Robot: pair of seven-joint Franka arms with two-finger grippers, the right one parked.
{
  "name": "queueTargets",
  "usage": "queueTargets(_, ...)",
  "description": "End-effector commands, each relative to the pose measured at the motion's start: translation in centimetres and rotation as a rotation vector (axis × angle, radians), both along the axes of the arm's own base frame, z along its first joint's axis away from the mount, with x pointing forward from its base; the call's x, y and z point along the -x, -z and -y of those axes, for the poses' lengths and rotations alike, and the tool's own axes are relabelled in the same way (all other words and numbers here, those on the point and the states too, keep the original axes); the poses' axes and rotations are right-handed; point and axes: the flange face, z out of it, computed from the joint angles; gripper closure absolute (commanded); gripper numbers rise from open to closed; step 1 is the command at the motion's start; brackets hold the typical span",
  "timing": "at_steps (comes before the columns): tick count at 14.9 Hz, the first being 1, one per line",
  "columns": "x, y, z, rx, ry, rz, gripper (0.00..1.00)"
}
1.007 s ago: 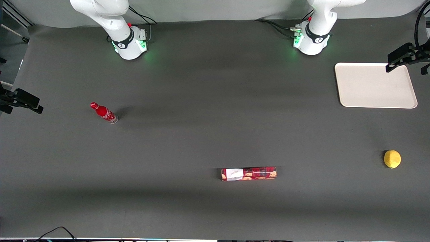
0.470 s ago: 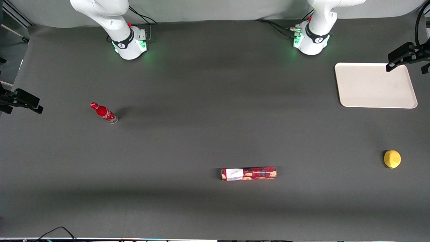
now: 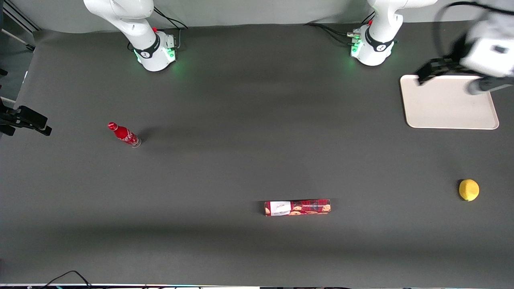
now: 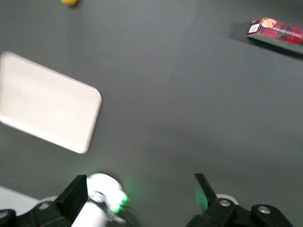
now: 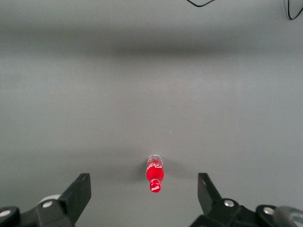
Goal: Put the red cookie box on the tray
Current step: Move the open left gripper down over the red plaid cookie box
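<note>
You see the end effector spread and empty above the tray; red cookie box lies well apart on the counter.

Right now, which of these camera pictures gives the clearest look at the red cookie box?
The front view: the red cookie box lies whole on the dark table, label and cookie pictures visible, untouched. The left wrist view catches only one end of it, cut off at the edge. The right wrist view misses it. The open gripper hangs above the tray.

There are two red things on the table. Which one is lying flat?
The red cookie box, a long plaid carton lying flat nearer the front camera. The red bottle stands upright. The open gripper hangs above the tray.
</note>
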Motion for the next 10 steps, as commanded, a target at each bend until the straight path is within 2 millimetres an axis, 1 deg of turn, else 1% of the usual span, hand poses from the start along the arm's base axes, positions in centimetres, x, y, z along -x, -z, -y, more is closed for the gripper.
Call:
queueTargets(1, -2.0, 3.5, 6.5, 0.0, -0.328, -0.023, 0.0)
queueTargets(3, -4.2, 7.4, 10.0, -0.003, -0.474, -0.02, 0.0)
queueTargets(5, -6.0, 11.2, 13.3, -0.001, -0.58, -0.013, 0.0)
queueTargets(8, -8.8, 16.5, 15.6, 0.017, -0.748, -0.01, 0.0)
queueTargets(9, -9.7, 18.1, 16.0, 0.017, -0.781, 0.006, 0.0)
queueTargets(10, -10.3, 19.7, 16.9, 0.001, -0.816, 0.034, 0.0)
